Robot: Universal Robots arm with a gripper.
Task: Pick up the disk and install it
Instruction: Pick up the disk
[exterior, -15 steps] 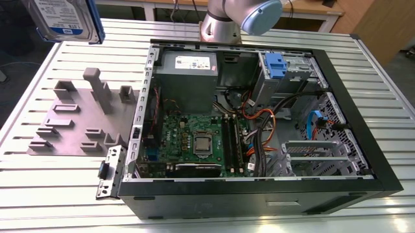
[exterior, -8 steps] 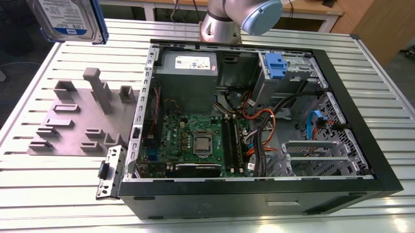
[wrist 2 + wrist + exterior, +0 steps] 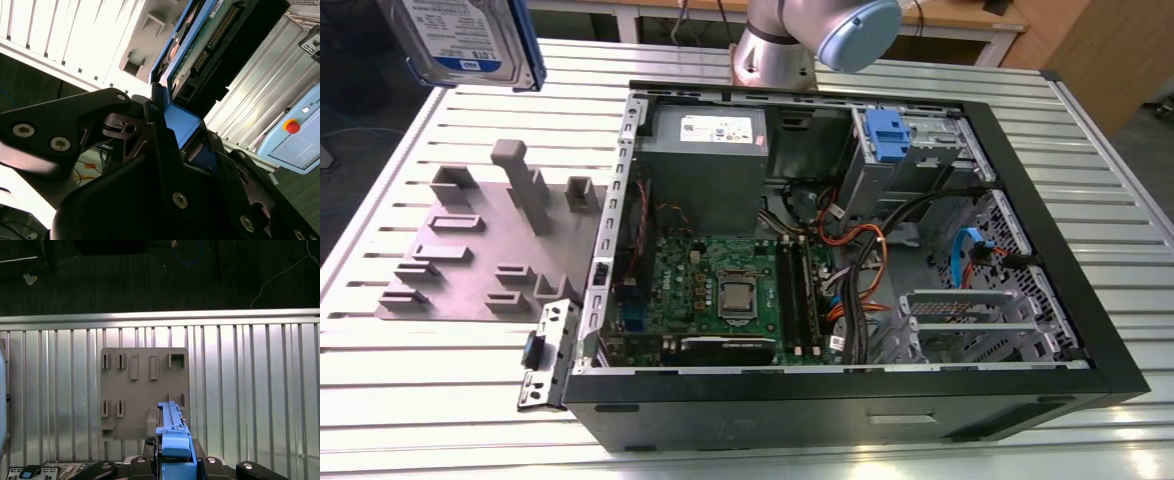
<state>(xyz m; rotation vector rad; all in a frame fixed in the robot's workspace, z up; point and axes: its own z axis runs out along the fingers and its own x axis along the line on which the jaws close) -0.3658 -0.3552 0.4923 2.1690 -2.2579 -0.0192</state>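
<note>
The disk [image 3: 460, 40], a silver hard drive with a white-and-blue label and a blue carrier frame, hangs high in the air at the exterior view's far left, above the table's back corner. In the second wrist view my gripper [image 3: 175, 127] is shut on the disk's [image 3: 200, 45] blue frame, one dark finger [image 3: 157, 135] pressed against its side. In the first wrist view the disk [image 3: 172, 435] stands edge-on between my gripper [image 3: 175, 462] and the grey holder plate [image 3: 145, 390] far below.
The open computer case [image 3: 1067, 300] lies on the slatted metal table [image 3: 1121, 190], with a grey power-supply box [image 3: 707, 140], a blue latch [image 3: 887, 135] and a silver drive cage [image 3: 974, 320] inside. The grey holder plate [image 3: 480, 250] lies beside it. A pendant with a red button [image 3: 292, 127] sits nearby.
</note>
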